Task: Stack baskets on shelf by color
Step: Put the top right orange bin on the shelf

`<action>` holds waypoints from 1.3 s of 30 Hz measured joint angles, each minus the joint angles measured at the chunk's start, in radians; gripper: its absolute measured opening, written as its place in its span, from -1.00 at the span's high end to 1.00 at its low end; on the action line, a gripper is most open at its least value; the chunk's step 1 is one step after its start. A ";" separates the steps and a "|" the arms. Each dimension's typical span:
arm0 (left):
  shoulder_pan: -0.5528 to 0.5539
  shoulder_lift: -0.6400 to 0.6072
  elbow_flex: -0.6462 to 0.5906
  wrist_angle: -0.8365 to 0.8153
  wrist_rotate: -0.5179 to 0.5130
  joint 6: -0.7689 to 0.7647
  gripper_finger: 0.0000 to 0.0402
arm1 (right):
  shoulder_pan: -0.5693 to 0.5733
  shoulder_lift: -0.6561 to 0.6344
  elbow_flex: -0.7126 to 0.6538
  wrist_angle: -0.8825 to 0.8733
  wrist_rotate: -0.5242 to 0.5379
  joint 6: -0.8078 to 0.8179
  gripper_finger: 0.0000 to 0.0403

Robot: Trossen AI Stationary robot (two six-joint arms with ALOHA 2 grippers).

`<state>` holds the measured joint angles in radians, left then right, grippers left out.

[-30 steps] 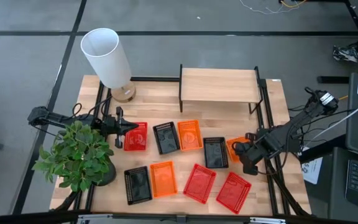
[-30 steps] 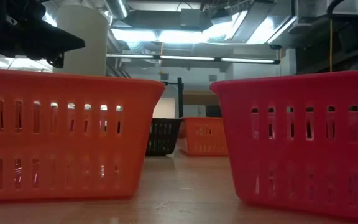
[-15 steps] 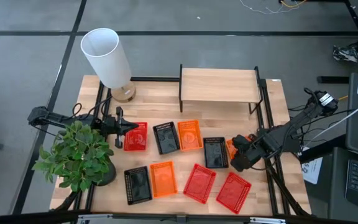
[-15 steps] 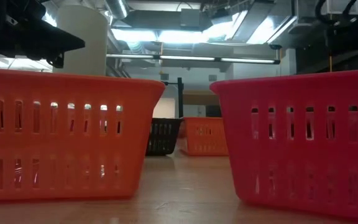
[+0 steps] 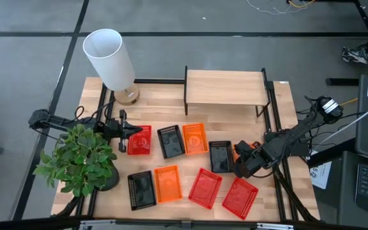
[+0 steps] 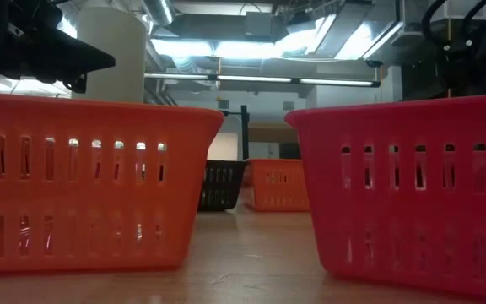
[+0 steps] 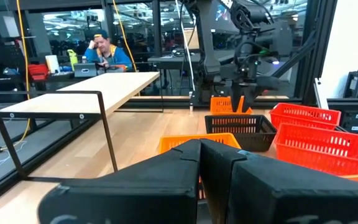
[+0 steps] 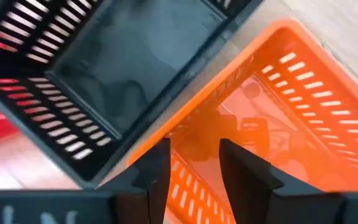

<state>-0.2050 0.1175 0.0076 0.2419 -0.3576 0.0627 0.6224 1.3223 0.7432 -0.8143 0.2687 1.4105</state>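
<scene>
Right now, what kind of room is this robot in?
Probably a robot lab or workshop: bare ceiling ducts, a person at a desk behind the table, and cables across the grey floor.

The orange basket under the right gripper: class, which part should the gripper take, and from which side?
Grip the orange basket by its thin short wall beside the black basket, coming from above. It lies open side up, and the right gripper hangs open over that rim, so one finger can go inside and one outside.

Nine mesh baskets (image 5: 195,138), three each of orange, black and red, lie scattered upright near the bare wood-topped shelf (image 5: 225,87).
</scene>
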 joint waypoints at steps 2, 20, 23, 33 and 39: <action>0.000 0.000 0.000 0.000 0.000 0.000 1.00 | 0.000 -0.001 0.015 -0.008 0.000 0.000 0.32; 0.000 0.000 0.000 -0.031 -0.002 -0.001 1.00 | 0.000 -0.003 0.048 -0.196 -0.224 -0.130 0.32; 0.000 0.000 0.000 -0.031 -0.002 -0.002 1.00 | 0.008 -0.003 0.048 -0.243 -0.273 -0.136 0.32; 0.000 0.000 0.000 -0.031 -0.002 -0.001 1.00 | 0.021 -0.003 0.008 -0.410 -0.246 -0.058 0.32; 0.000 0.000 0.000 -0.032 -0.002 -0.001 1.00 | -0.010 -0.003 -0.021 -0.396 -0.214 -0.058 0.32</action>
<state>-0.2048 0.1177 0.0074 0.2104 -0.3595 0.0620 0.6124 1.3193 0.7221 -1.2098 0.0549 1.3529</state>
